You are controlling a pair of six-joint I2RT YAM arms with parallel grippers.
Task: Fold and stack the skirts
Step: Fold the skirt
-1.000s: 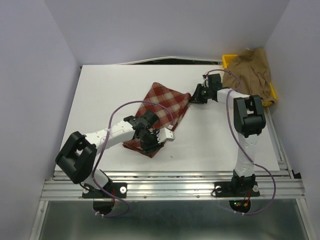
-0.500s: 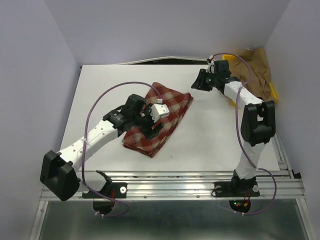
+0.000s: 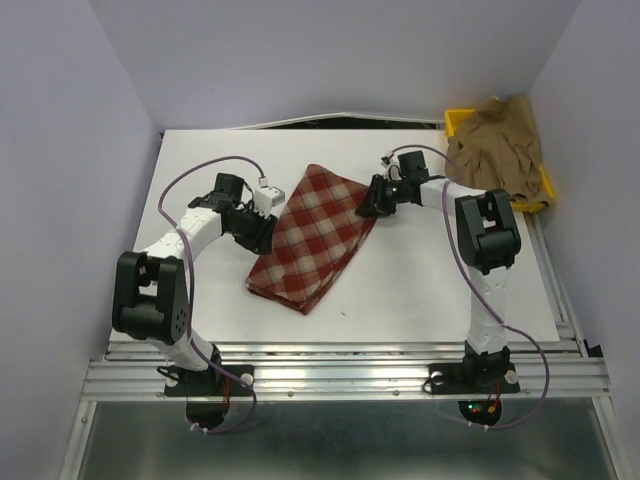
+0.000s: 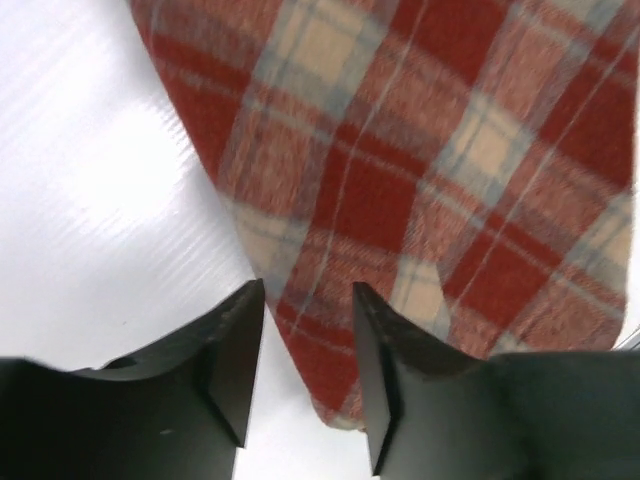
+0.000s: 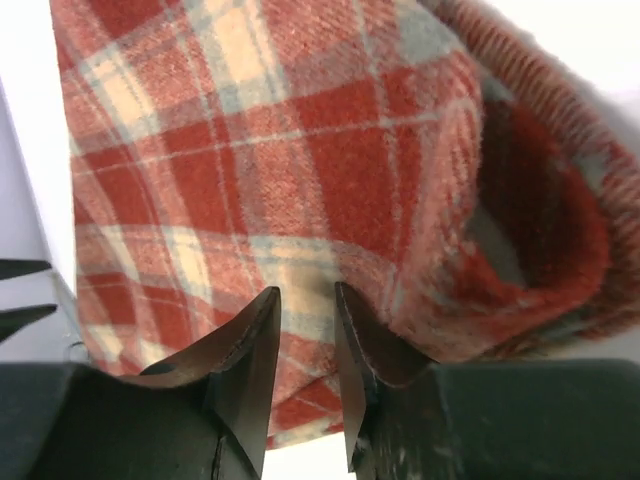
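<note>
The red-and-cream plaid skirt point(image 3: 318, 235) lies folded in a long strip across the middle of the white table point(image 3: 430, 290). My left gripper point(image 3: 262, 216) is slightly above its left edge. In the left wrist view the gripper point(image 4: 305, 305) is open, its jaws straddling the skirt's edge point(image 4: 420, 150). My right gripper point(image 3: 375, 200) is at the skirt's far right corner. In the right wrist view the gripper point(image 5: 306, 300) has a narrow gap, tips on the plaid fabric point(image 5: 260, 130) beside a rolled fold. The tan-brown skirt point(image 3: 497, 140) lies heaped at the back right.
The tan skirt sits in a yellow plastic tray point(image 3: 458, 122) at the table's back right corner. Lilac walls close in the left, back and right. Purple cables loop from both arms. A metal rail runs along the near table edge point(image 3: 340, 370).
My left gripper moved from the skirt's near end, up over it, to its left edge. My right gripper lifted toward the tray, then came back down onto the skirt's right corner.
</note>
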